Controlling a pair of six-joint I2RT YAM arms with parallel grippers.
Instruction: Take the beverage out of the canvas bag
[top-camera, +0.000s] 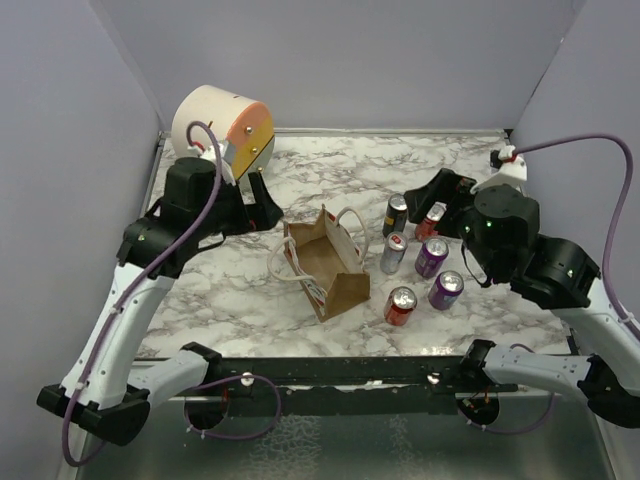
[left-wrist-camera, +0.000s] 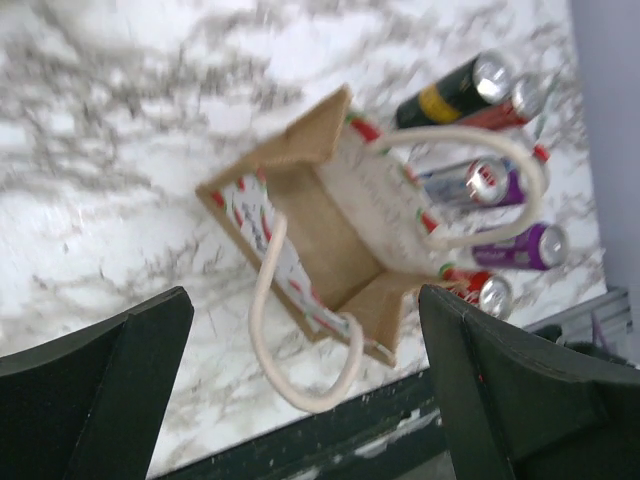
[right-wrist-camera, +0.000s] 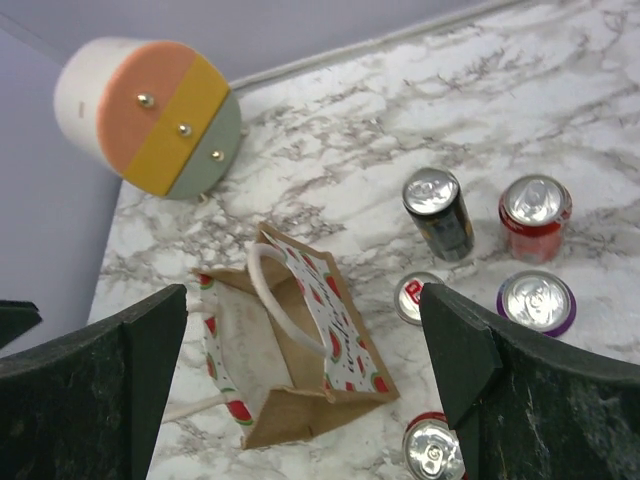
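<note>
The tan canvas bag (top-camera: 326, 263) stands open in the middle of the marble table (top-camera: 230, 290), with white rope handles and a watermelon print. Its inside shows only brown fabric in the left wrist view (left-wrist-camera: 330, 230) and the right wrist view (right-wrist-camera: 290, 350); no can shows in it. Several beverage cans stand just right of it: a black one (top-camera: 396, 213), two red ones (top-camera: 401, 305), a silver one (top-camera: 393, 253) and two purple ones (top-camera: 446, 290). My left gripper (top-camera: 258, 205) is open and empty, above the table left of and behind the bag. My right gripper (top-camera: 438, 198) is open and empty over the far cans.
A cream-and-orange drum (top-camera: 222, 130) lies at the back left corner, also in the right wrist view (right-wrist-camera: 150, 115). Grey walls close in the table on three sides. A black rail (top-camera: 330, 372) runs along the near edge.
</note>
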